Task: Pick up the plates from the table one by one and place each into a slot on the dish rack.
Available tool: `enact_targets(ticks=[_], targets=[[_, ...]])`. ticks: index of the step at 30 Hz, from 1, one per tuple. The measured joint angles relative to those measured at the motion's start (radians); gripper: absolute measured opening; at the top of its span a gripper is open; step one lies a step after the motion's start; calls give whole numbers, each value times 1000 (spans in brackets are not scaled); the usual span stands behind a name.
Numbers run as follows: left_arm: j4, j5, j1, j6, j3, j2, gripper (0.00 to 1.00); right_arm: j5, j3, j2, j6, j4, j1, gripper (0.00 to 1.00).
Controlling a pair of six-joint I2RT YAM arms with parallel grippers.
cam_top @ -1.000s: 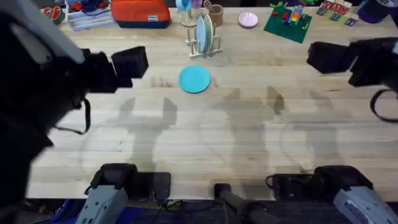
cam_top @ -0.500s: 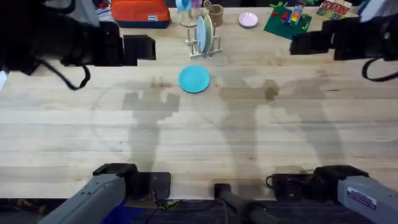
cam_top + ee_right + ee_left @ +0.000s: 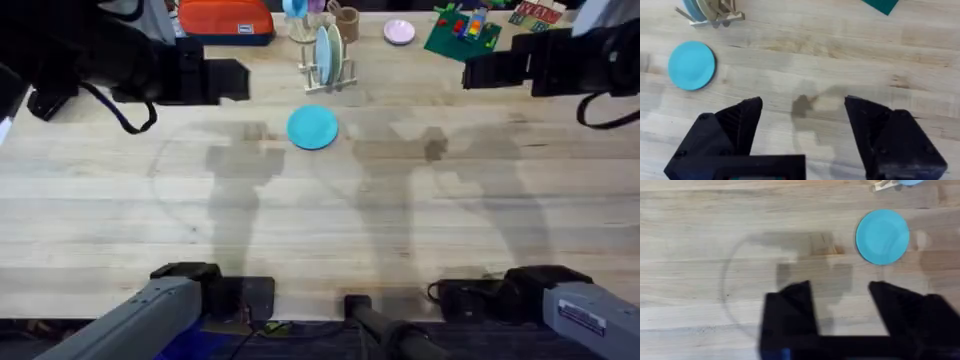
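Observation:
A turquoise-blue plate (image 3: 313,128) lies flat on the light-wood table (image 3: 320,220), just in front of the small wooden dish rack (image 3: 328,62). The rack holds two plates on edge, a blue one and a pale green one. A small pink plate (image 3: 399,32) lies flat at the back of the table. My left gripper (image 3: 240,80) hovers high at the left, open and empty; its wrist view has the blue plate (image 3: 882,236) ahead and to one side. My right gripper (image 3: 470,72) hovers at the right, open and empty, with the blue plate (image 3: 691,65) and rack (image 3: 710,12) far off.
A green brick baseplate (image 3: 462,38) with toy bricks sits at the back right. An orange pouch (image 3: 226,20) and a tan cup (image 3: 347,22) stand along the back edge near the rack. Both arms cast shadows on the wide bare planks in the middle.
Both arms sank and swung toward the back of the table over the last second. They have barely moved in the last half second. The plates and rack have not moved.

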Motion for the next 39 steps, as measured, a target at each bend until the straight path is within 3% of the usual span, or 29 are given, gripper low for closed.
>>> enact_targets(ticks=[4, 6, 10, 15, 16, 21, 26, 30, 39], targets=[[0, 2, 0, 0, 0, 0, 140, 0, 0, 0, 0, 0, 0, 993], [1, 11, 0, 2, 0, 0, 49, 0, 0, 0, 0, 0, 0, 994], [5, 86, 0, 1, 0, 0, 42, 0, 0, 0, 0, 0, 0, 995], [52, 254, 7, 1, 0, 0, 40, 0, 0, 0, 0, 0, 0, 995], [74, 362, 42, 2, 1, 0, 41, 0, 0, 0, 0, 0, 0, 995], [114, 531, 122, 52, -21, 0, 42, 0, 0, 0, 0, 0, 0, 993], [301, 714, 158, 90, -177, 5, 41, 0, 0, 0, 0, 0, 0, 993], [392, 796, 158, 92, -242, 51, 41, 0, 0, 0, 0, 0, 0, 993], [476, 901, 158, 126, -249, 243, 42, 0, 0, 0, 0, 0, 0, 993]])
